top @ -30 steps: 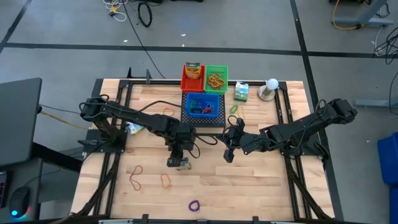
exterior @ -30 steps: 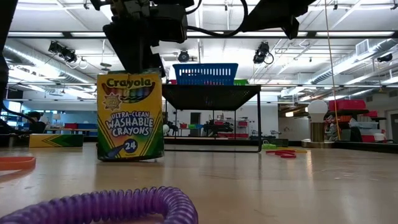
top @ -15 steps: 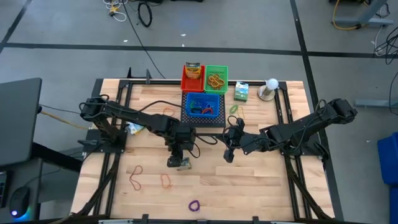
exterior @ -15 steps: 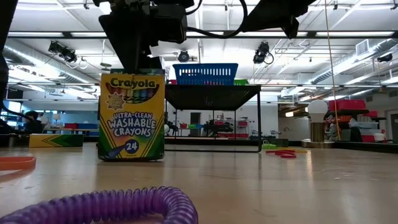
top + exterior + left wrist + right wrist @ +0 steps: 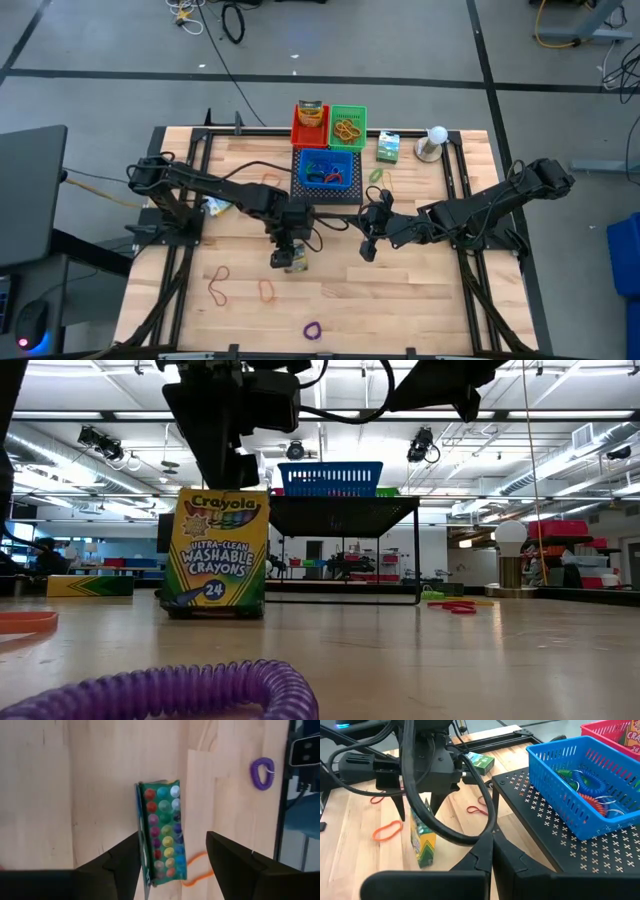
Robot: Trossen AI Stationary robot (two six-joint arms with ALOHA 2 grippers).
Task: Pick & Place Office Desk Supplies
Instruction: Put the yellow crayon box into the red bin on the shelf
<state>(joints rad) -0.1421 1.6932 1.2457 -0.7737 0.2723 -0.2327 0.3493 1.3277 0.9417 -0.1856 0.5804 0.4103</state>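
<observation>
Standing upright near the middle of the wooden table (image 5: 450,300), a Crayola crayon box (image 5: 216,552) sits directly under the left gripper (image 5: 287,250), whose fingers are spread wide to either side of the box top without gripping it, so I read this as the moment of letting go or just before a grasp; I cannot say which. If the box is meant for the red bin (image 5: 309,128) at the far side, where another crayon box seems to sit, the next move calls for closing squarely on its narrow sides and lifting straight so it does not tip. The right gripper (image 5: 366,247) waits close by on the right, fingers pressed together, holding nothing. A purple coil loop (image 5: 180,690) lies near the front edge, orange rubber bands (image 5: 266,291) just left of it. Hidden from me: whether the fingers touch the box, and what fills the blue basket (image 5: 580,785) beyond a few coloured loops
</observation>
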